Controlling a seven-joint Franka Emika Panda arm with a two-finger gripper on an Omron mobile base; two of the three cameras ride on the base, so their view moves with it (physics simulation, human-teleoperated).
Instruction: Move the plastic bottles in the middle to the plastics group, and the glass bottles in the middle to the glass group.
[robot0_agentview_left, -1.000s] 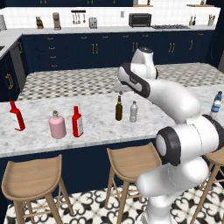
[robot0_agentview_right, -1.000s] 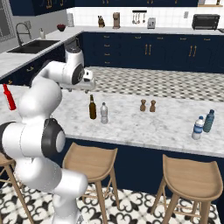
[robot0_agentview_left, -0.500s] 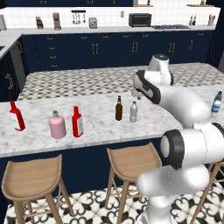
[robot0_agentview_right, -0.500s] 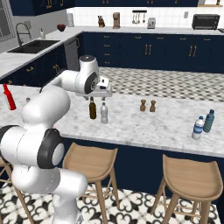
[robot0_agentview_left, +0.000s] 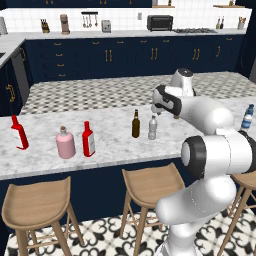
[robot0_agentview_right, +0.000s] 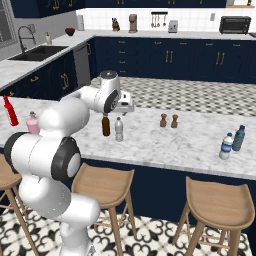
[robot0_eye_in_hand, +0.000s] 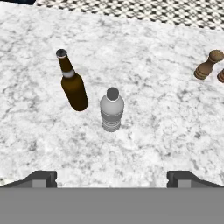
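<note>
The small greyish see-through bottle (robot0_agentview_left: 152, 128) (robot0_agentview_right: 119, 129) (robot0_eye_in_hand: 112, 109) stands mid-counter, just right of the slim dark brown bottle (robot0_agentview_left: 135, 124) (robot0_agentview_right: 105, 125) (robot0_eye_in_hand: 73, 87). My gripper (robot0_agentview_left: 157, 110) (robot0_agentview_right: 128, 106) (robot0_eye_in_hand: 113, 179) hangs open above and slightly in front of the greyish bottle, holding nothing. At the left a red bottle with a white label (robot0_agentview_left: 88, 139) stands beside the pink flask (robot0_agentview_left: 65, 143) (robot0_agentview_right: 33, 122). Another red bottle (robot0_agentview_left: 19, 132) (robot0_agentview_right: 9, 111) is further left. The blue-labelled water bottle (robot0_agentview_left: 247, 118) (robot0_agentview_right: 226, 146) is at the far right.
Two brown pepper mills (robot0_agentview_right: 168, 121) (robot0_eye_in_hand: 206, 65) stand on the marble counter (robot0_agentview_left: 110, 150) right of the middle bottles. A darker blue bottle (robot0_agentview_right: 239, 138) sits beside the water bottle. Wooden stools (robot0_agentview_left: 145, 185) line the counter's near side.
The arm has swung to the right and the hand has come down over the two middle bottles. The bottles have not moved.
</note>
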